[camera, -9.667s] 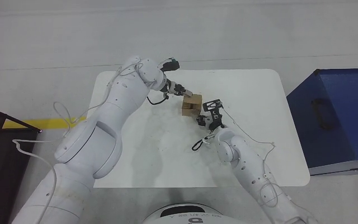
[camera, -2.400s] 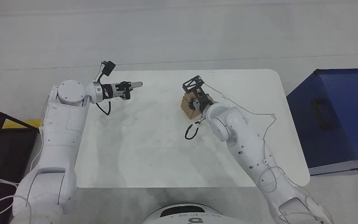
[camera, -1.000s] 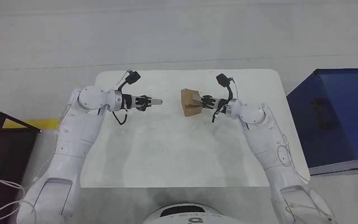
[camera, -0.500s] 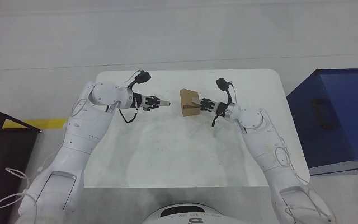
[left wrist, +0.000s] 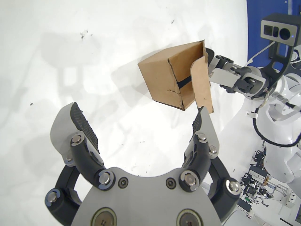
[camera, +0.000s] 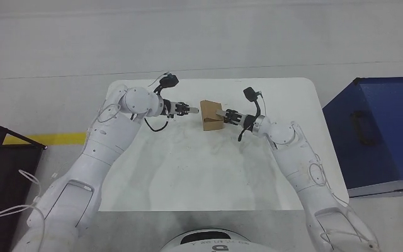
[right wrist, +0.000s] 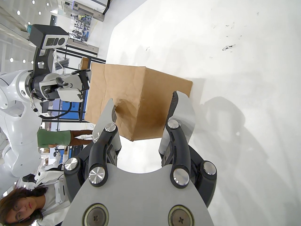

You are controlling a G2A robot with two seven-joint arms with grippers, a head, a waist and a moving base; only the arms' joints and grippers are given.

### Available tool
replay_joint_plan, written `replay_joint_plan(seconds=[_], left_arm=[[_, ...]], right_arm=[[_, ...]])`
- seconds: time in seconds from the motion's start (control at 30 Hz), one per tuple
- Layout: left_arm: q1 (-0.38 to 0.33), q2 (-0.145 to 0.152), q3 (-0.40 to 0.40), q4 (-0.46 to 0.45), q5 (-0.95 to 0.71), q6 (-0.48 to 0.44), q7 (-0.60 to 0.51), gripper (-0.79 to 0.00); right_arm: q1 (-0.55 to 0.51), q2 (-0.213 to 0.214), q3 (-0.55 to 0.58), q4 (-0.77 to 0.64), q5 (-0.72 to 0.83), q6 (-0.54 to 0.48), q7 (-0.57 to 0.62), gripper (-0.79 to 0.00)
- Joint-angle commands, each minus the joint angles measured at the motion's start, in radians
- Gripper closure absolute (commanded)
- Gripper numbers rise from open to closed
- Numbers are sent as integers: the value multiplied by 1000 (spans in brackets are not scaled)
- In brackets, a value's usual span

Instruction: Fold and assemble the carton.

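Carton is sitting at tabletop's 12 o'clock. R pincer, at its 3, is clenching its body. L pincer, released, is hovering at its 9 by the loose flap. Prob. best: L pushing flap in square w/ R bracing firmly.

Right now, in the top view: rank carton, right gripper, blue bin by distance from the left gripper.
1. carton, directly ahead of the left gripper, whose jaws are open.
2. right gripper, on the carton's far side, jaws clamped on it.
3. blue bin, far off on the robot's right.
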Motion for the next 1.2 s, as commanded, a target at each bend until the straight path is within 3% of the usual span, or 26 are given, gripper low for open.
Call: replay_joint_plan(seconds=[0.0, 0.63, 1.17], left_arm=[[-10, -5, 12, 16, 8, 5, 14, -785], [-62, -42, 82, 79, 16, 26, 56, -785], [-73, -44, 71, 112, 25, 21, 63, -782]], right_arm=[[0, 2, 1, 0, 2, 3, -4, -471], [4, 8, -38, -11, 2, 18, -16, -440], [10, 15, -51, -3, 24, 20, -18, -419]])
